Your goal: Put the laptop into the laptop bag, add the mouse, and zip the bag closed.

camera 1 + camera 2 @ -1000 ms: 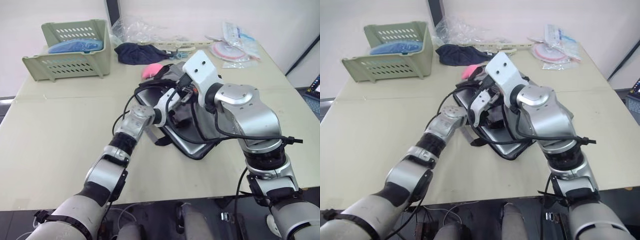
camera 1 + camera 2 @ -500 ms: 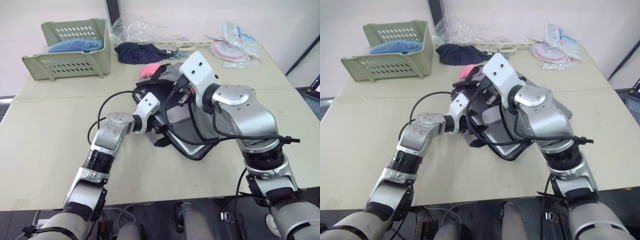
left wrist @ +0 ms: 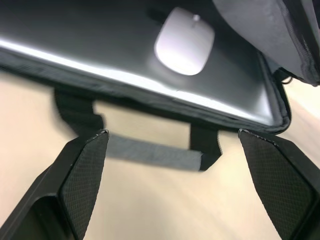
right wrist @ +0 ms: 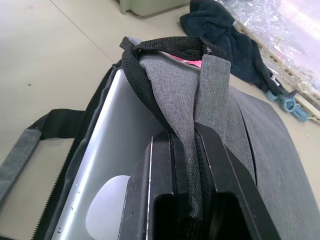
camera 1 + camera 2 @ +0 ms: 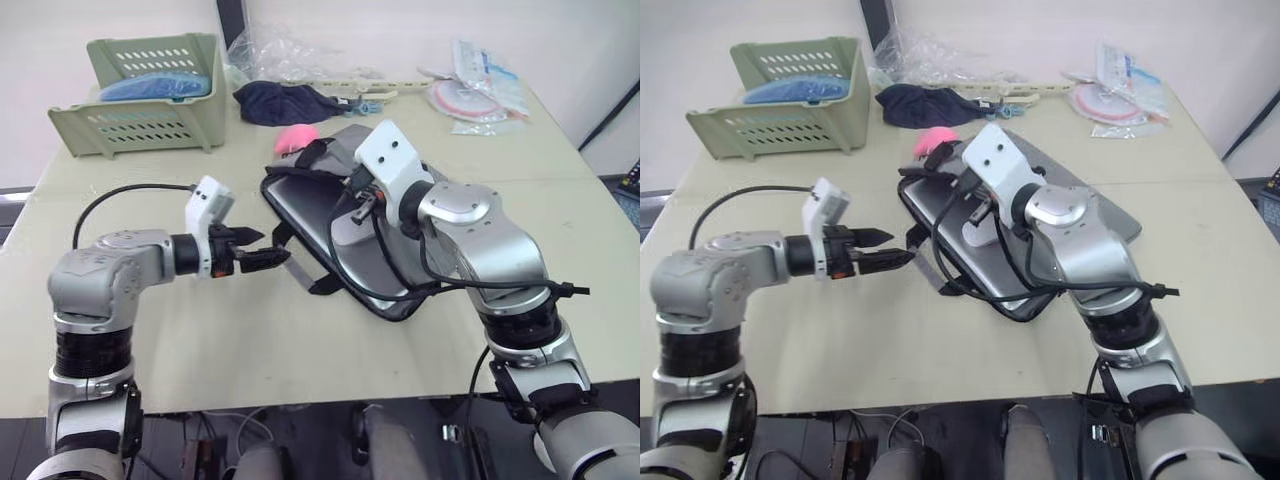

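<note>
While the right gripper (image 4: 186, 200) is pinching the laptop bag's (image 5: 330, 215) flap at frame centre, laptop (image 3: 100, 50) and mouse (image 3: 184, 41) are lying inside; the spread left gripper (image 5: 262, 250) is hovering centre-left, facing its near edge.

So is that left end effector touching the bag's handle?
Apart. The left wrist view shows bare table between the open left end effector and the laptop bag handle.
</note>
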Available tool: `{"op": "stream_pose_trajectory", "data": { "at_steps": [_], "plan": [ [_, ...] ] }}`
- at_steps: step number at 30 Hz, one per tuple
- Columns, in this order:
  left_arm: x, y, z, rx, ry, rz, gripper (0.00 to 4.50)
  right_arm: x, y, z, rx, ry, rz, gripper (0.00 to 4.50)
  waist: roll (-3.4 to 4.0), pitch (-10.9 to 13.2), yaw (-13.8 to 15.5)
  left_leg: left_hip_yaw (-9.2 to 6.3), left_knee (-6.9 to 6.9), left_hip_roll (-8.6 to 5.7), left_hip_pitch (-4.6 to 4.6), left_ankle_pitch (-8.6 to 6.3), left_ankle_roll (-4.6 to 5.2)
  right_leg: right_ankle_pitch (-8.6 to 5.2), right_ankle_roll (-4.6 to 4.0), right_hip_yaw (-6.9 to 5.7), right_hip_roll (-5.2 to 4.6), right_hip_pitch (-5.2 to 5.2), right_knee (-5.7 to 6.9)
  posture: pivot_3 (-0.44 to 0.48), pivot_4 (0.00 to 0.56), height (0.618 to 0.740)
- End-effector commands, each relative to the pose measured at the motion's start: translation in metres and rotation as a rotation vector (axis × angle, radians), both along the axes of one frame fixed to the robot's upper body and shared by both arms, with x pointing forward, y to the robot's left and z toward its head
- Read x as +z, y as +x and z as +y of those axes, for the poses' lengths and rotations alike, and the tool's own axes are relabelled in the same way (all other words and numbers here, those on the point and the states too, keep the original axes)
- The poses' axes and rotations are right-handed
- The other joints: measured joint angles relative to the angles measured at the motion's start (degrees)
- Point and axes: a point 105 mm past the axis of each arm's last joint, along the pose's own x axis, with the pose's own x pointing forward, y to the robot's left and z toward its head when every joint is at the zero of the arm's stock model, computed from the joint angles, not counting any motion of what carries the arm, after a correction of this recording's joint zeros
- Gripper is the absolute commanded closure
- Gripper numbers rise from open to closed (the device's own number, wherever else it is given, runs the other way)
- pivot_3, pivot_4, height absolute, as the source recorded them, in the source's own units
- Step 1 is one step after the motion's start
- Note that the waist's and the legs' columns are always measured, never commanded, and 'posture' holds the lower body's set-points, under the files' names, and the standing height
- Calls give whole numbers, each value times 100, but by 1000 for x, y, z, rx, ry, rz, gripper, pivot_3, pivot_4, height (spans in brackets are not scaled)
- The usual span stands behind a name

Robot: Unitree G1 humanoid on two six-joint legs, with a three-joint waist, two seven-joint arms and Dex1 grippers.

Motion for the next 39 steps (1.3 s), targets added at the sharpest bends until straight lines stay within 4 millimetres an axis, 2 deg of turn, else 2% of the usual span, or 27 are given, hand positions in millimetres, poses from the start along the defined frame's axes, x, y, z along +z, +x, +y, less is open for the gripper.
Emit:
{"op": "stream_pose_trajectory", "data": {
  "at_steps": [1, 4, 10, 12, 13, 14, 18, 25, 28, 30, 35, 39],
  "plan": [
    [23, -2, 2, -21, -50, -63, 33, 16, -16, 14, 89, 19, -74, 4319, 0, 0, 29, 0, 0, 0, 0, 0, 0, 0, 0, 0, 0, 0, 0, 0, 150, 740],
    [33, -1, 1, -28, -89, -82, 33, 13, -18, 13, 97, 15, -67, 4319, 0, 0, 51, 0, -1, 0, 0, -1, -1, 0, 0, -1, 1, 0, 0, 0, 150, 740],
    [39, -1, 4, -34, -118, -83, 33, 0, -27, 12, 129, -3, -28, 4319, 0, 0, 48, 3, -5, 0, 4, -1, -2, 0, 0, -2, 3, 0, 0, 0, 150, 740],
    [39, 0, 4, -35, -116, -85, 0, -8, -32, 12, 144, -10, -5, 3329, 0, 0, 47, 4, -5, 0, 4, -1, -2, 0, 0, -2, 3, 0, 0, 0, 150, 740],
    [40, 0, 4, -36, -115, -86, 0, -10, -33, 12, 149, -13, 3, 3135, 0, 0, 48, 4, -5, 0, 4, -1, -2, 0, 0, -2, 3, 0, 0, 0, 150, 740],
    [40, 0, 4, -36, -114, -86, 0, -12, -34, 12, 151, -15, 8, 2744, 0, 0, 51, 4, -5, 0, 4, -1, -2, 0, 0, -2, 3, 0, 0, 0, 150, 740],
    [40, 2, 2, -45, -117, -86, 0, -12, -34, 13, 150, -11, 1, 956, 0, 0, 53, 4, -1, -3, 4, -1, -2, 0, 0, 0, 1, 0, 1, 0, 150, 740],
    [46, 8, 5, -29, -145, -99, 0, 8, -39, 13, 172, 66, -2, 956, 0, 0, 58, 4, -1, -3, 4, -1, -2, 0, 0, -1, 2, 0, 1, 0, 150, 740],
    [58, 20, 27, 50, -268, -108, 0, 34, -46, 7, 208, 143, -15, 956, 0, 0, 59, 4, 0, -3, 2, -1, -2, 0, 0, -1, 2, 0, 1, 0, 150, 740],
    [59, 28, 44, 114, -341, -99, 0, 50, -50, 0, 224, 196, -17, 956, 0, 0, 60, 3, 1, -3, 4, -1, -2, 0, 0, -1, 2, 0, 4, 0, 150, 740],
    [40, 48, 68, 235, -480, -37, 0, 53, -52, -14, 212, 235, -4, 956, -2, -2, 59, 5, -4, -4, 11, -1, -2, 0, 0, -3, 3, 2, 5, 0, 150, 740],
    [21, 61, 69, 281, -598, 47, 0, 52, -52, -25, 175, 235, -9, 956, -5, -2, 67, 5, -3, -10, 9, -1, -2, 0, 0, -3, 1, 3, 5, 0, 150, 740]
  ]
}}
